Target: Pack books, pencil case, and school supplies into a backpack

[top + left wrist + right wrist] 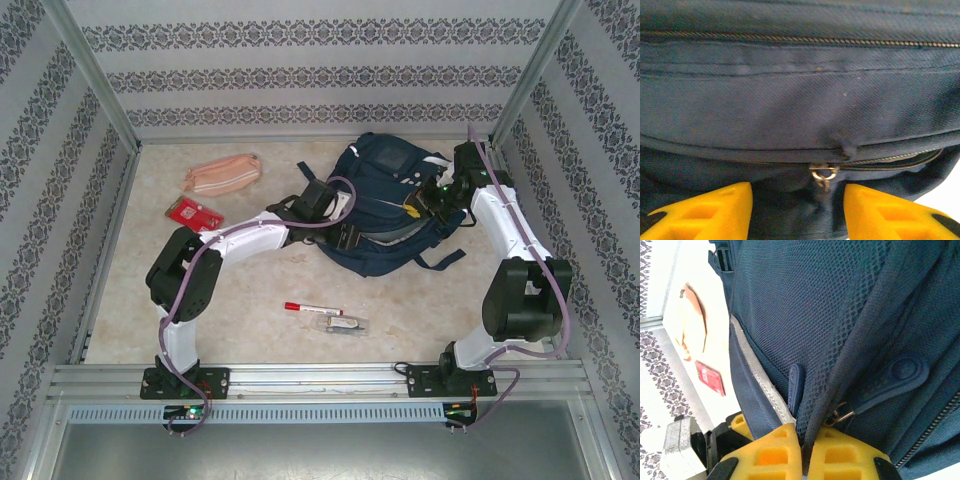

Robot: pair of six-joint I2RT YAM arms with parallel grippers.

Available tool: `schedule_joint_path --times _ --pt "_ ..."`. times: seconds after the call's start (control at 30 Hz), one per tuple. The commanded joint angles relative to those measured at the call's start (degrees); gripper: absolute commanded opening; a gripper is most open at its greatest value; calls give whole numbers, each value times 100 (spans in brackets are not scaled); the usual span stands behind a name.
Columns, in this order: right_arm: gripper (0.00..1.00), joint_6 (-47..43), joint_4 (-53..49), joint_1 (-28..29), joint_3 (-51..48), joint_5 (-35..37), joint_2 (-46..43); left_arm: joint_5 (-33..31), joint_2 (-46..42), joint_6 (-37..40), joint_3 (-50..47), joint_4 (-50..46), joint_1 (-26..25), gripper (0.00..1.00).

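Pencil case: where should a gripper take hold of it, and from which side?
Probably the middle of the pencil case, from straight above, with the jaws across its narrow width. It lies flat and long, running roughly left to right in the top view, and the red packet lies apart from it.

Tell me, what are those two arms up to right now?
Left pincer open at zip pull. Right pincer shut on backpack. Pencil case, marker, red packet on table, unpacked.

Backpack point(790, 100): matt navy woven cloth, coarse mesh panel point(805, 305), dull metal zip point(790, 39); gripper fingers point(715, 210) matt yellow plastic.
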Motion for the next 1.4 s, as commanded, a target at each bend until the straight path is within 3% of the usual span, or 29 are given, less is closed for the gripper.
schedule_joint_path --times 0.0,0.13,0.23,0.37,0.63,0.8,1.0,1.03,1.07,1.13,1.27,1.37 --pt "0 -35 105 -24 230 -321 36 -126 245 -314 178 -145 -224 48" --pt "0 -26 114 6 239 -338 24 -358 362 -316 393 -222 -288 44" --pt "0 -35 113 33 214 -338 -12 -670 458 -237 538 -261 -288 30" --pt "0 -52 97 42 213 -347 -39 -746 480 183 650 -284 -279 1" --pt "0 -383 -102 -103 382 -67 26 -839 -341 943 -54 -261 118 0" --pt "0 -1240 -776 -125 919 1304 528 -424 -622 1369 -435 -25 387 0" --pt "0 -1379 -826 -144 1153 1701 1145 380 -688 1082 -629 616 182 0" --pt "5 -1313 -827 -139 1134 1655 1170 320 -675 1099 -566 547 89 0" --pt "19 -1229 -796 -119 1043 1656 1106 256 -645 1092 -483 441 -12 0" --pt "38 -956 -685 -95 765 1722 806 224 -612 912 -365 355 -132 0" --pt "56 12 -487 34 -42 1895 -249 307 -625 411 -458 836 -336 0" --pt "61 1027 -205 489 -700 2205 -1039 274 -520 432 -299 867 -529 0"
